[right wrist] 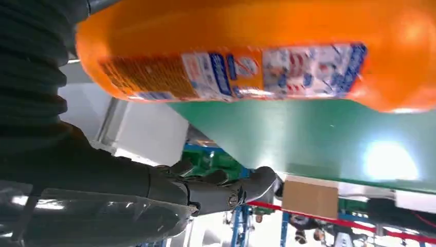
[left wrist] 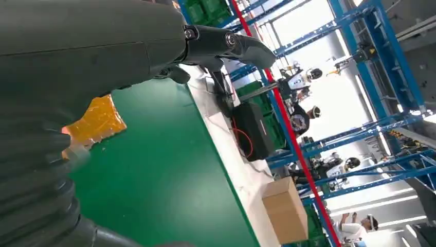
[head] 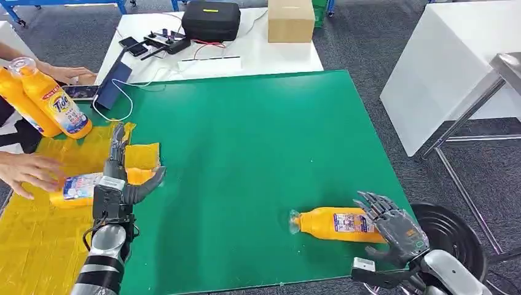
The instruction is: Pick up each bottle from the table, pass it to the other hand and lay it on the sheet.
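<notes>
An orange bottle (head: 341, 224) lies on its side on the green table (head: 246, 153), near the front right edge, cap pointing left. My right hand (head: 393, 228) is open at its base end, fingers spread over it; in the right wrist view the bottle (right wrist: 257, 46) is close above the fingers, with a gap between them. On the yellow sheet (head: 37, 239) at the left lies another orange bottle (head: 77, 189). My left hand (head: 120, 178) hovers open beside it with straight fingers, and a person's hand (head: 27, 172) rests on it.
Two more orange bottles (head: 52, 101) stand tilted at the far left, by a person's other hand (head: 70, 74). A white table behind carries a black case (head: 211, 19), a cardboard box (head: 290, 19), phones and cables. A black round object (head: 451, 236) and a metal table (head: 504, 67) are on the right.
</notes>
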You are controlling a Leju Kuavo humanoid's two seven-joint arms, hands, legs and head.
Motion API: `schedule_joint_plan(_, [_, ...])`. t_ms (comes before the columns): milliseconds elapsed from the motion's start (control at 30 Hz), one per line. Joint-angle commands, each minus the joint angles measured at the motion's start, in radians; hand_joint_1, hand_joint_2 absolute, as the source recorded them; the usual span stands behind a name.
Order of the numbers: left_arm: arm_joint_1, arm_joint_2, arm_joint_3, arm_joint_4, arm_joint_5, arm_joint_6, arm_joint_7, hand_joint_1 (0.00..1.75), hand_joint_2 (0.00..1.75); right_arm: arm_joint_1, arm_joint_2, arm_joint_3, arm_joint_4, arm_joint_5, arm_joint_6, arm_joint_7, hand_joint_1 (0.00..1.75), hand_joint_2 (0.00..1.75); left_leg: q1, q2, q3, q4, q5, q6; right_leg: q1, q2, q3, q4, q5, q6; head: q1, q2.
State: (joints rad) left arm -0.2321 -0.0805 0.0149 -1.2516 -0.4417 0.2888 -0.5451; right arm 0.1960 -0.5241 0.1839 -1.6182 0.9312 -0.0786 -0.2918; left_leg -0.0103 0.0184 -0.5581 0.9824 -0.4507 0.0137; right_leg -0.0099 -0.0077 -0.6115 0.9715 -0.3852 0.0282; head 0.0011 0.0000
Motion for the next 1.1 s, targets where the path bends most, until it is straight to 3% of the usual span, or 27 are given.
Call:
schedule_joint_plan(33, [-0.012,-0.003,-0.013,0.02,0.005,-0.005,0.005,0.0,1.75,-0.037,0.033,-0.009,0.093,0.012,-0.004,0.01,0.0,1.75,0.001,-0.001,0.003,-0.001,-0.001,-0.001,0.001,0.0,0.004,-0.002,-0.001,0.0,0.0,0.0])
schedule_joint_plan(500, [0.012,-0.011,-0.025,0.003,0.013,-0.009,0.014,0.0,1.75,-0.191,0.077,0.08,0.386,0.176,0.013,0.153,0.0,1.75,0.003,-0.001,0.006,-0.001,-0.002,-0.002,0.002,0.001,0.007,-0.003,-0.001,-0.001,0.0,0.0])
schedule_joint_plan(900, [0.018,-0.01,-0.026,-0.001,0.016,-0.008,0.018,0.0,1.75,-0.196,0.074,0.081,0.403,0.187,0.009,0.184,0.0,1.75,0.002,-0.001,0.008,-0.001,-0.001,-0.001,0.002,0.001,0.009,-0.003,0.0,0.0,0.0,0.0])
schedule_joint_plan(967, [0.02,-0.01,-0.025,0.0,0.017,-0.009,0.019,0.0,1.75,-0.196,0.078,0.074,0.41,0.186,0.003,0.189,0.12,1.75,0.002,-0.001,0.009,-0.001,-0.001,-0.001,0.002,0.001,0.01,-0.003,0.0,0.0,0.0,0.0])
schedule_joint_plan(1033, [0.021,-0.012,-0.023,0.002,0.019,-0.011,0.019,0.0,1.75,-0.196,0.087,0.062,0.412,0.184,-0.013,0.182,0.75,1.75,0.002,-0.001,0.01,-0.001,-0.001,0.0,0.002,0.001,0.012,-0.003,0.0,0.0,0.0,0.0])
schedule_joint_plan(1067, [0.02,-0.012,-0.023,0.003,0.019,-0.011,0.019,0.0,1.75,-0.197,0.093,0.059,0.412,0.184,-0.018,0.179,0.98,1.75,0.002,-0.001,0.011,-0.001,-0.001,-0.001,0.002,0.0,0.013,-0.003,0.0,0.0,0.0,0.0])
schedule_joint_plan(1100, [0.02,-0.012,-0.023,0.003,0.019,-0.011,0.019,0.0,1.75,-0.198,0.095,0.06,0.412,0.184,-0.018,0.179,1.05,1.75,0.003,-0.002,0.011,0.0,-0.001,-0.001,0.003,0.0,0.014,-0.003,0.0,0.0,0.0,0.0])
